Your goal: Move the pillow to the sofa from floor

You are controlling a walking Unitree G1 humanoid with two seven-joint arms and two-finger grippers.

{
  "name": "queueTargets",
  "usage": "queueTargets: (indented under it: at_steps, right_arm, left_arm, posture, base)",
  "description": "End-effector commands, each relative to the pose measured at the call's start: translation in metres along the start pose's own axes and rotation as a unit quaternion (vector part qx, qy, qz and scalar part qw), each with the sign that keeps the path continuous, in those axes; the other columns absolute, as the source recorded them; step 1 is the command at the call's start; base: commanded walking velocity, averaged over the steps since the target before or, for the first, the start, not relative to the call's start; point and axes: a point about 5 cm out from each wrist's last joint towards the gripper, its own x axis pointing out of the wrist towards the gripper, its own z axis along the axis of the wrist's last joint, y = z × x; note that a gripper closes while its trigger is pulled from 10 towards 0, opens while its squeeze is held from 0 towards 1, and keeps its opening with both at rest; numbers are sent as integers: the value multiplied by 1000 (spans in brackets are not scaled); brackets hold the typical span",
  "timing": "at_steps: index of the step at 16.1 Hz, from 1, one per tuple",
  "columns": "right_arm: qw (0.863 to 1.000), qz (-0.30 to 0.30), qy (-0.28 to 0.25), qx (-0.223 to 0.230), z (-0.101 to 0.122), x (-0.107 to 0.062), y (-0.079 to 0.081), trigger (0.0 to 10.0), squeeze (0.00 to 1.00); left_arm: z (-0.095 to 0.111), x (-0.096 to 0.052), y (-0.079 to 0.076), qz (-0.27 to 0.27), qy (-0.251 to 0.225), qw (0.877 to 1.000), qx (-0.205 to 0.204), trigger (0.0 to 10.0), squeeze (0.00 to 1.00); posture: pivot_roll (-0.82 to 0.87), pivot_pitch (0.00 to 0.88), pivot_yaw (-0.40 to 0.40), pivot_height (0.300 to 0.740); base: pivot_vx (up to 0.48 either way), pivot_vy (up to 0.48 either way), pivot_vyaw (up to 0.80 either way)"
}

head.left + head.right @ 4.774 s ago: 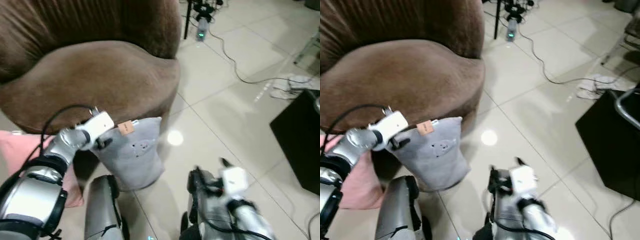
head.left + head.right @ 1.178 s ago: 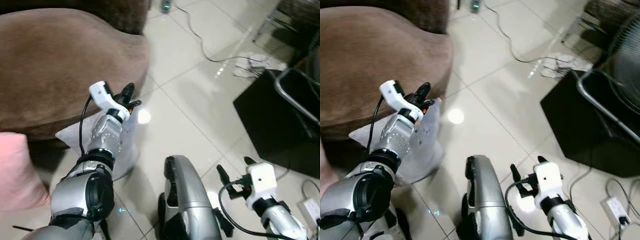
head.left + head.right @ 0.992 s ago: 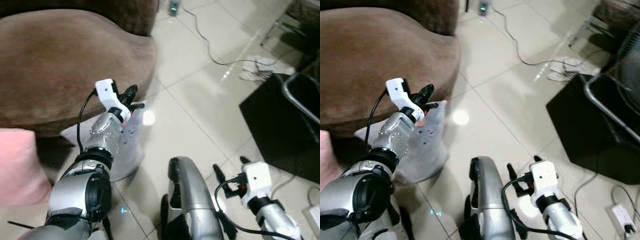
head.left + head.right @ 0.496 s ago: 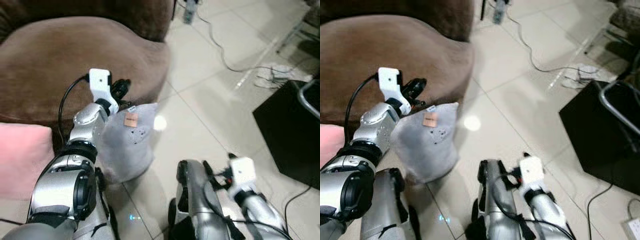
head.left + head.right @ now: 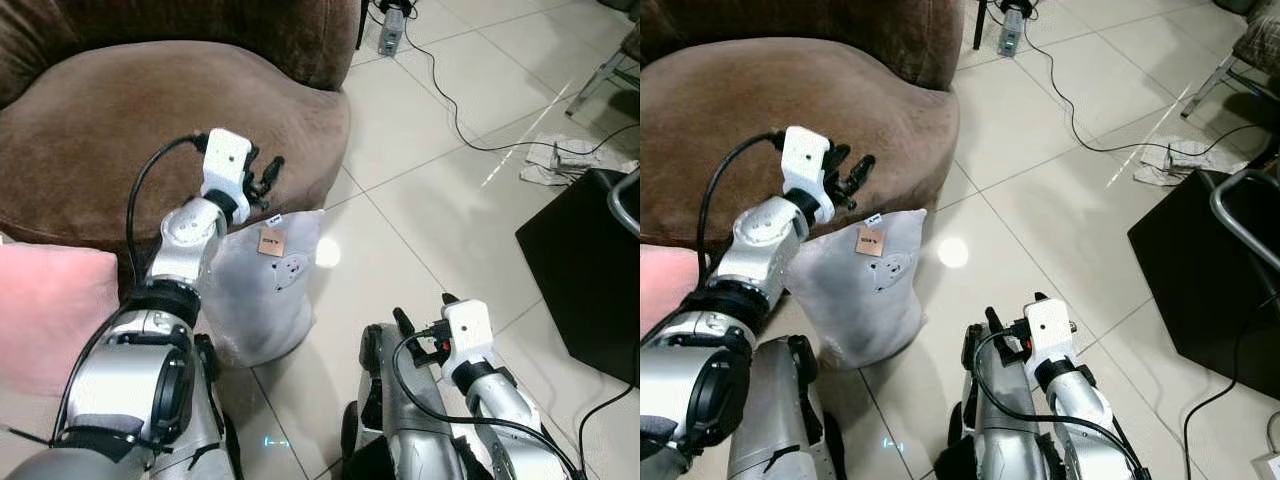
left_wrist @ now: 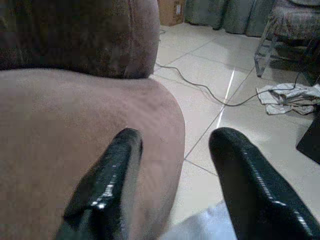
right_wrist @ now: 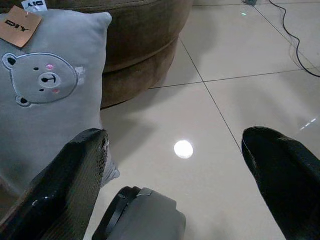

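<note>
The grey pillow, with a bear face and a brown tag, stands upright on the tiled floor against the front of the brown sofa. My left gripper hangs just above the pillow's top edge, at the sofa seat's rim. It is open with nothing between its fingers; a grey pillow corner lies below them. My right gripper is low beside my leg, open and empty, to the right of the pillow.
A pink cushion lies on the floor at the left, next to the sofa. Cables run across the tiles at the back right, near a crumpled cloth. A black box stands at the right.
The view has swung left. My left gripper now sits slightly higher, over the sofa rim, apart from the pillow's top. The pillow still stands on the floor.
</note>
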Motion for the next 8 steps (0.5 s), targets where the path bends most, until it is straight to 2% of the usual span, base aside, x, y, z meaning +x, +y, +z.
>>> queueTargets:
  at_steps: [1,3,8]
  right_arm:
    - [1000,-4,10,-6,-6,-3,-3,10000,0]
    - [1000,-4,9,-7,-6,-2,-3,10000,0]
    - [1000,-4,5,-8,-7,0,-1,10000,0]
  left_arm:
    - [-10,-2,-7,-5,15,1000,-7,10000,1000]
    - [-12,-2,-10,-19,17,1000,1,10000,1000]
    - [-12,-2,-8,-11,22,1000,7,10000,1000]
  posture:
    - [-107,169,-121,511]
    - [-106,167,-119,511]
    - [-103,171,-114,511]
  base:
    - [0,0,0]
    - [0,0,0]
    - [0,0,0]
